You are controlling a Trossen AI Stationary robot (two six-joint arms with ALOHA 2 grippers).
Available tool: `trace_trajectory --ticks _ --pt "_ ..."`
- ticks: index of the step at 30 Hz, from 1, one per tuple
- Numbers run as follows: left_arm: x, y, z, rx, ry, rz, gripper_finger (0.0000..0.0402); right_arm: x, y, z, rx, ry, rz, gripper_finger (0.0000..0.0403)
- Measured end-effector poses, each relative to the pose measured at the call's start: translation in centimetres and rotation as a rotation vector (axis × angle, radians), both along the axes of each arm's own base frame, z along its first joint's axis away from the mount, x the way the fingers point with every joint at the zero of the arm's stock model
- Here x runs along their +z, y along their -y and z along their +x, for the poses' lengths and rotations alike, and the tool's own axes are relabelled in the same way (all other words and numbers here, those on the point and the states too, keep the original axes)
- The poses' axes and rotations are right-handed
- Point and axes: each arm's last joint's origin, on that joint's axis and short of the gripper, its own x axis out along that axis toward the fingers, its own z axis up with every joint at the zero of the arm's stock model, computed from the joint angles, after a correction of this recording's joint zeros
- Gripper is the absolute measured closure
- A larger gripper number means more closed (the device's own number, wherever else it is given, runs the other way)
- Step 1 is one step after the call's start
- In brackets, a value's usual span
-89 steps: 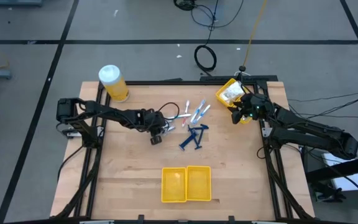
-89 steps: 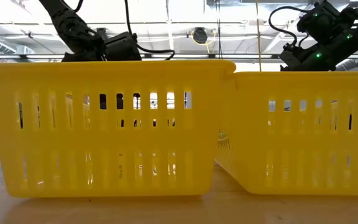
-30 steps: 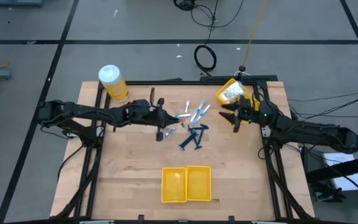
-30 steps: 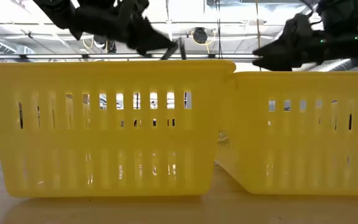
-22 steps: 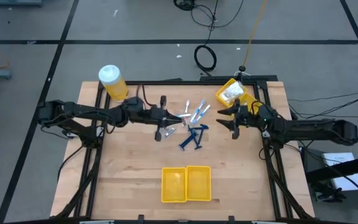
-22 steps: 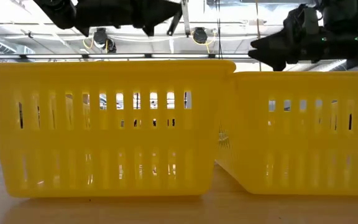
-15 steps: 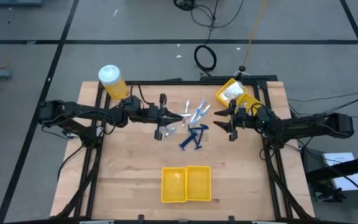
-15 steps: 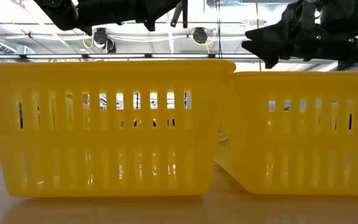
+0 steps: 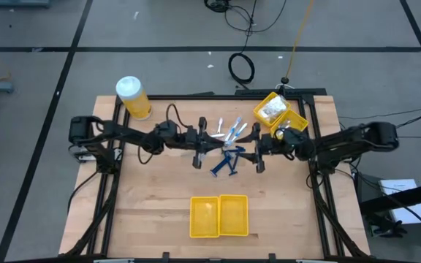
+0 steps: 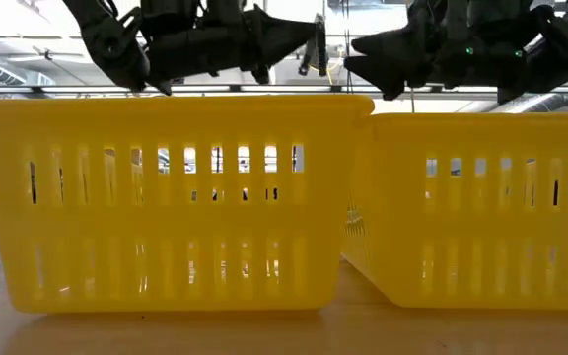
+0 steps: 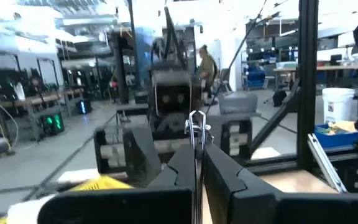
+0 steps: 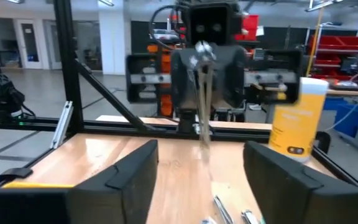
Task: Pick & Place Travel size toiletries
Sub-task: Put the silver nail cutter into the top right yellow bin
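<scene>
Two dark arms meet nose to nose above the middle of the wooden table [image 9: 159,197]. The left gripper [image 9: 206,142] has its jaws clamped together on a thin silvery piece [image 11: 197,127], held up off the surface. The right gripper [image 9: 258,155] faces it with jaws spread apart, holding nothing. Between and just behind them lie loose white sticks [image 9: 231,131] and dark blue razors [image 9: 225,162]. Two yellow bins sit side by side near the table's front edge.
</scene>
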Motion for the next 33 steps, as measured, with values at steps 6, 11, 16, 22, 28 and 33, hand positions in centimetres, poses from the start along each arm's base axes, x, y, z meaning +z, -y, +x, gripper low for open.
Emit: trace_trajectory --ticks 6,11,16,22,28,33 --pt "-0.3 -0.2 0.9 -0.024 -0.002 -0.033 0.0397 0.1 -0.7 1.4 0.032 -0.010 0.001 0.0115" --pt "-0.4 -0.2 2.0 -0.079 -0.007 -0.034 0.0397 0.2 -0.9 2.7 0.045 -0.017 -0.015 0.0101" --pt "-0.4 -0.2 2.8 -0.135 -0.010 -0.042 0.0398 0.3 -0.9 2.9 0.017 -0.008 -0.026 0.0125" --pt "-0.4 0.0 2.8 -0.147 -0.013 -0.043 0.0399 0.6 -0.9 2.8 0.018 0.014 -0.044 0.0186" --pt "-0.4 0.1 2.8 -0.148 -0.011 -0.040 0.0399 0.7 -1.0 2.8 0.052 0.031 -0.053 0.0268" --pt "-0.4 0.1 2.8 -0.149 -0.010 -0.038 0.0395 0.7 -1.0 2.8 0.073 0.030 -0.067 0.0335"
